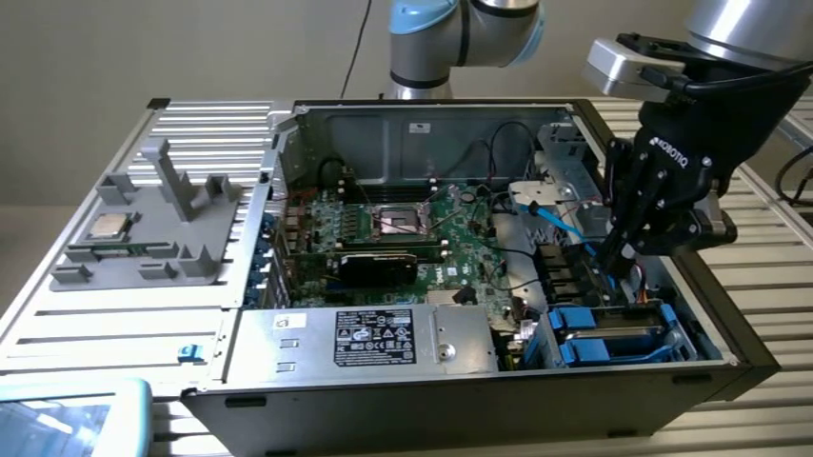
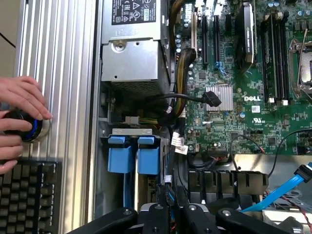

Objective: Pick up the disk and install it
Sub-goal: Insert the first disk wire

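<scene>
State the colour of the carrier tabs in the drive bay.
Blue carrier tabs, clearest in the wrist view.

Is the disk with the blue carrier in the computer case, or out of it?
In. The disk sits in the bay at the corner of the computer case, blue tabs showing, below the pincer.

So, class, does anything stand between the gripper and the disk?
Nothing solid. The gripper hangs close beside the disk in its blue carrier. Only a thin black cable with white tags runs between them.
</scene>
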Robot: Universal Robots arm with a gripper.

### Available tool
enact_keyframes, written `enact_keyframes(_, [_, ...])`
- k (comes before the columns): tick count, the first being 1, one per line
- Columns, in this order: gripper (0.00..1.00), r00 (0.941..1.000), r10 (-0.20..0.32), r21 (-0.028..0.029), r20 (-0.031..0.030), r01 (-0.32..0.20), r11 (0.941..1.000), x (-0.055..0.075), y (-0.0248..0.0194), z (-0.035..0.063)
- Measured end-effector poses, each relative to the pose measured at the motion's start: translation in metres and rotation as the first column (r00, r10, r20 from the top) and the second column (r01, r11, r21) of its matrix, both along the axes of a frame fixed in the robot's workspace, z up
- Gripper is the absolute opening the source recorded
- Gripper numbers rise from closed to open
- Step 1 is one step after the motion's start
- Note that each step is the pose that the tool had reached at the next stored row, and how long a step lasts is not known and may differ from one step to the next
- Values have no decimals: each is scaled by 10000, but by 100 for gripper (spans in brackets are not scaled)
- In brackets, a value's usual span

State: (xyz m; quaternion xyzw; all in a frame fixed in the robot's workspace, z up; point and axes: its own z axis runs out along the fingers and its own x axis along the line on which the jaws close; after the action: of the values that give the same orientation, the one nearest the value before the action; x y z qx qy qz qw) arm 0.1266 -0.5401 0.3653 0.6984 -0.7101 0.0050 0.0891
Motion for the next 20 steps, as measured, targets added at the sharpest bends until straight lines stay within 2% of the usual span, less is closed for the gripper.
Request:
enact_keyframes(5, [16, 10000, -23, 8, -8, 23, 10000, -6, -40, 6])
enact_keyframes(7, [16, 10000, -24, 44, -8, 24, 10000, -7, -62, 7])
enact_keyframes(9, [16, 10000, -24, 139, -8, 24, 9999, -7, -94, 8])
enact_keyframes(11, [16, 10000, -24, 290, -9, 24, 9996, -7, -129, 8])
enact_keyframes(13, [16, 10000, -24, 392, -9, 25, 9992, -7, -168, 9])
enact_keyframes(17, [16, 10000, -30, 500, -9, 30, 9987, -7, -262, 9])
enact_keyframes(20, [16, 10000, -34, 608, -9, 34, 9981, -7, -322, 10])
